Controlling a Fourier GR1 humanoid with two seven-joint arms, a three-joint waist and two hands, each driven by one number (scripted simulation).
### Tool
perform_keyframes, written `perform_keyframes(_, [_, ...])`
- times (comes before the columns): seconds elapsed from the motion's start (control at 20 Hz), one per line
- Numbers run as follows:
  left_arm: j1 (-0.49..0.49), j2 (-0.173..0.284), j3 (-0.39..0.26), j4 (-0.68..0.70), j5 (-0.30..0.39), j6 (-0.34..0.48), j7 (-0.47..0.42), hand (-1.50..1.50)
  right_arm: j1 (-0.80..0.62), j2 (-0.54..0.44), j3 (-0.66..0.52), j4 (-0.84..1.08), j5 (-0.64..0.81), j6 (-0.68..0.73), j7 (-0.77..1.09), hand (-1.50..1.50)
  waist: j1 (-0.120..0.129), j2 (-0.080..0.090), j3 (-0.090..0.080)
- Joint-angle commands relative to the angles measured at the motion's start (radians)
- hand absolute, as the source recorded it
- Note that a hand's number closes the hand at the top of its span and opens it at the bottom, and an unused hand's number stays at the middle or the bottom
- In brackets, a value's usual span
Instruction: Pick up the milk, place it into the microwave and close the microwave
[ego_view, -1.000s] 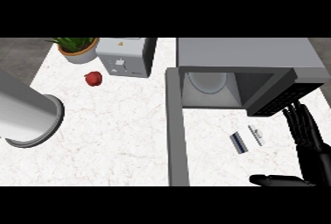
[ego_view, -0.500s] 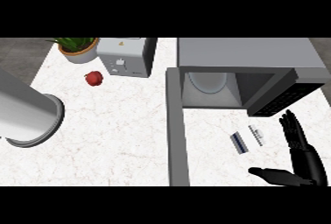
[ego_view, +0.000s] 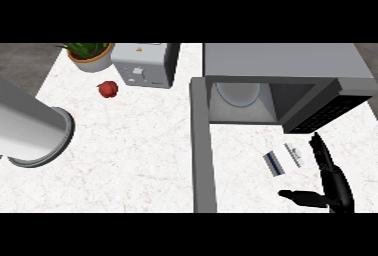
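The grey microwave stands open at the upper right. Its door swings out toward me as a long grey strip. A pale rounded shape shows inside the cavity; it looks like a turntable. On the counter in front of the microwave lies the white milk carton, with a blue stripe at one end and a cap at the other. My right hand is just right of the carton. It is open, with straight fingers pointing toward the control panel and the thumb out to the left. A white cylindrical object stands at the left; my left arm is not in view.
A white toaster and a potted plant stand along the back edge. A red apple lies on the white marble counter left of the microwave door.
My right hand has drawn back from the microwave's front panel, moving down and a little left toward the milk carton. The white cylindrical object at the left has stayed still.
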Motion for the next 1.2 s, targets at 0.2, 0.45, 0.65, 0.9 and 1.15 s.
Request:
perform_keyframes(0.2, [0.073,-0.003,0.063,-0.126,0.172,-0.02,0.041,-1.5,-0.172,-0.002,-0.024,0.356,0.054,-0.073,-0.174,-1.5,0.009,0.0,0.001])
perform_keyframes(0.45, [0.076,-0.032,0.041,-0.13,0.142,-0.038,0.047,-1.5,-0.267,-0.081,-0.079,0.57,0.034,-0.016,-0.297,-1.5,0.008,0.003,0.001])
perform_keyframes(0.65, [0.045,-0.013,0.063,-0.033,0.132,-0.087,0.007,-1.5,-0.308,-0.076,-0.098,0.669,0.018,0.034,-0.381,-1.5,0.013,0.007,0.003])
perform_keyframes(0.9, [0.065,0.011,0.096,0.01,0.191,-0.134,-0.004,-1.5,-0.33,-0.064,-0.099,0.726,0.018,0.058,-0.415,1.5,0.018,0.007,0.003])
perform_keyframes(1.15, [0.064,-0.036,0.039,-0.006,0.14,-0.16,0.0,-1.5,-0.367,-0.056,-0.062,0.754,0.055,0.094,-0.421,1.5,0.02,0.011,0.003])
